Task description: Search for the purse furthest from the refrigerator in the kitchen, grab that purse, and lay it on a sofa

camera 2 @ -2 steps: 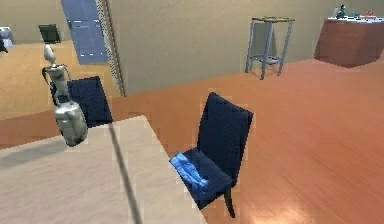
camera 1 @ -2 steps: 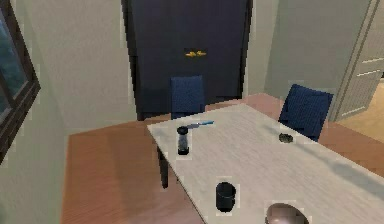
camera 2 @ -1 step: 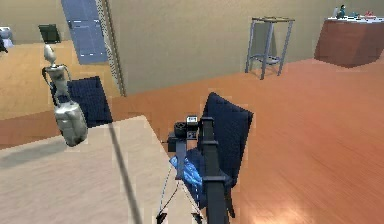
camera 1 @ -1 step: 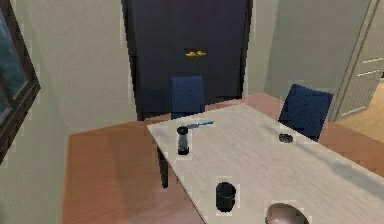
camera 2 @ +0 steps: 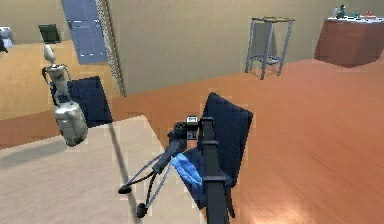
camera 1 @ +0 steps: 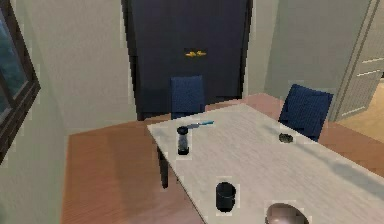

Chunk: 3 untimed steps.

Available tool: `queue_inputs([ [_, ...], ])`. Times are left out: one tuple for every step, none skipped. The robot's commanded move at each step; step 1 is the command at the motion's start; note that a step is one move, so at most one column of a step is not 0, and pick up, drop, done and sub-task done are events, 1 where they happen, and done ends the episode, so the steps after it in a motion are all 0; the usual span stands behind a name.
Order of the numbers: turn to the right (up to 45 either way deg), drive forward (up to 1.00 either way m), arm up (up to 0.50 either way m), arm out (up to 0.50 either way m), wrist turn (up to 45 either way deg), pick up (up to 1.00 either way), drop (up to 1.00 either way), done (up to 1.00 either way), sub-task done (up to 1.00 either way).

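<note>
At the lower middle of the arm side view, a pale blue thing shows against a dark blue padded chair, between the gripper's fingers and the arm. It is too small to say whether it is the purse. Its visible part is a smooth slanted patch with its long axis running from upper left to lower right. The arm covers its right end, so which way it points cannot be told

The gripper reaches down and left from its dark body, its thin fingers ending over the matte beige bench. With the blue thing just beside the fingers, I cannot tell whether the gripper holds anything. At the left of this view, a glossy grey vessel stands on the bench, with a second blue chair behind it. A thin metal frame stands on the wooden floor at the upper right

The forward view takes in the bench from above, with a pale mottled top on dark legs. On it stand two dark cylinders and a rounded grey bowl. Two blue chairs stand at the bench's far side. A dark double door fills the wall behind
</note>
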Motion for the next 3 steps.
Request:
queue_inputs([
  [0.0, 0.0, 0.0, 0.0, 45.0, 0.0, 0.0, 0.0, 0.0],
  [0.0, 0.0, 0.0, 0.0, 45.0, 0.0, 0.0, 0.0, 0.0],
  [0.0, 0.0, 0.0, 0.0, 45.0, 0.0, 0.0, 0.0, 0.0],
])
